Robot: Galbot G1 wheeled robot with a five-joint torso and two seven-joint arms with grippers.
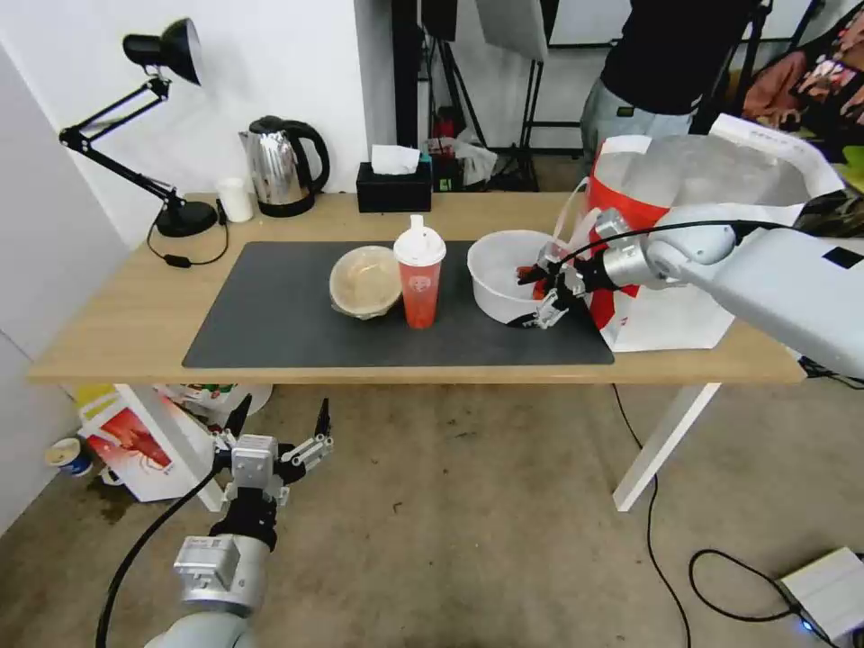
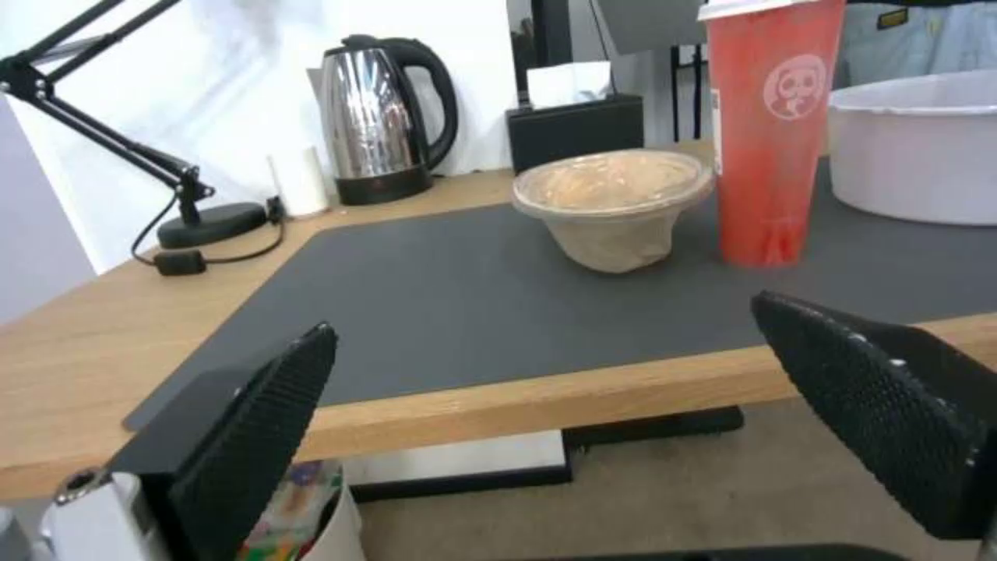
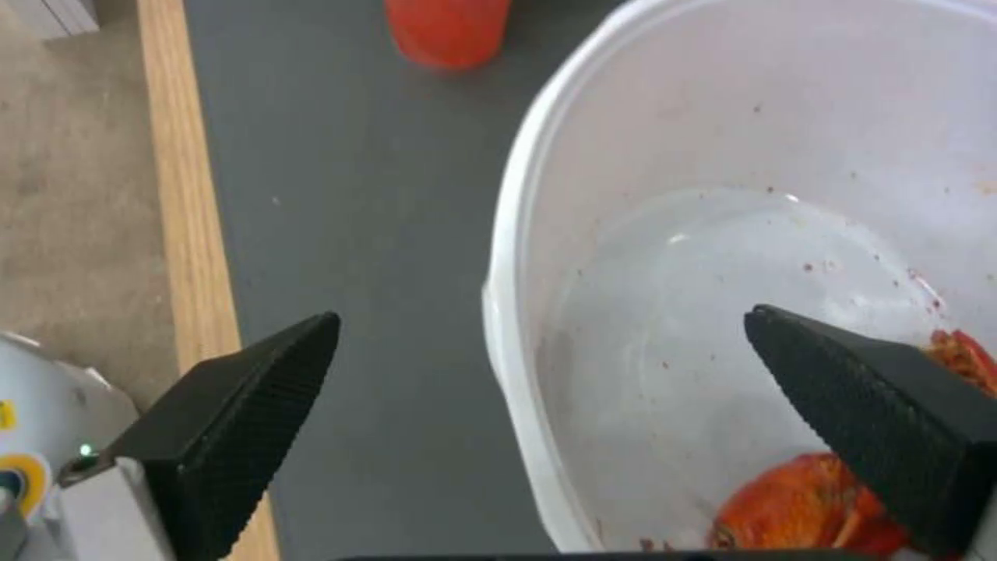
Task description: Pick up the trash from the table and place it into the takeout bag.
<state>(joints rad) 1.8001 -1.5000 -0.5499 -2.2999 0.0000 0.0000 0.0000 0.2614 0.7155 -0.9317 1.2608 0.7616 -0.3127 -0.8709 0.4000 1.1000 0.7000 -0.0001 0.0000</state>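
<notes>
While all three trash items sit on the table (image 1: 135, 315), nothing is bagged: our right gripper (image 1: 551, 292), open, straddles the bowl (image 1: 504, 270) rim at the bag's (image 1: 684, 216) nine o'clock; left gripper (image 1: 279, 432) hangs open.

The right hand (image 1: 546, 292) covers part of the white bowl's (image 1: 504, 270) near rim, and the crayfish shells (image 3: 821, 506) inside are cut by the picture edge in the right wrist view. The takeout bag (image 1: 693, 225) stands partly behind the right arm. In the left wrist view the drink cup's (image 2: 774, 125) lid is cut off.
</notes>
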